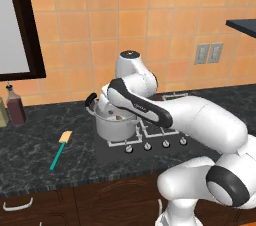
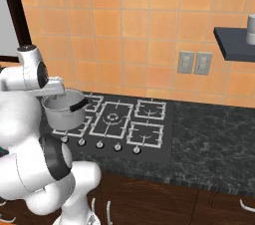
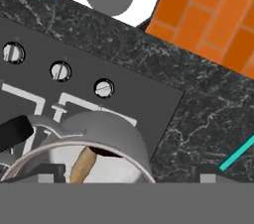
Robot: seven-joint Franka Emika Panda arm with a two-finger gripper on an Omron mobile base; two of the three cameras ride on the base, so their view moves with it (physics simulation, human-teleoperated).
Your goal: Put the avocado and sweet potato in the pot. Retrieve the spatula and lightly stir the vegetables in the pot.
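Note:
The steel pot [image 1: 116, 126] stands on the stove's front left burner, with a black loop handle [image 2: 78, 104] at its rim. In the hand view the pot [image 3: 121, 141] lies right below my gripper [image 3: 129, 174], whose fingertips [image 3: 52, 172] stand wide apart with nothing between them. A tan, elongated sweet potato [image 3: 83, 164] lies inside the pot. Beside it under the rim is a dark shape [image 3: 106, 152]; I cannot tell if it is the avocado. The teal-handled spatula [image 1: 60, 150] lies on the counter left of the stove, its tan blade pointing to the wall.
The black stove [image 2: 122, 122] has a row of knobs [image 3: 60, 71] along its front. Two bottles [image 1: 15, 106] stand at the far left by the wall. A dark shelf [image 2: 234, 42] juts out at the right. My forearm [image 1: 145, 107] crosses above the pot.

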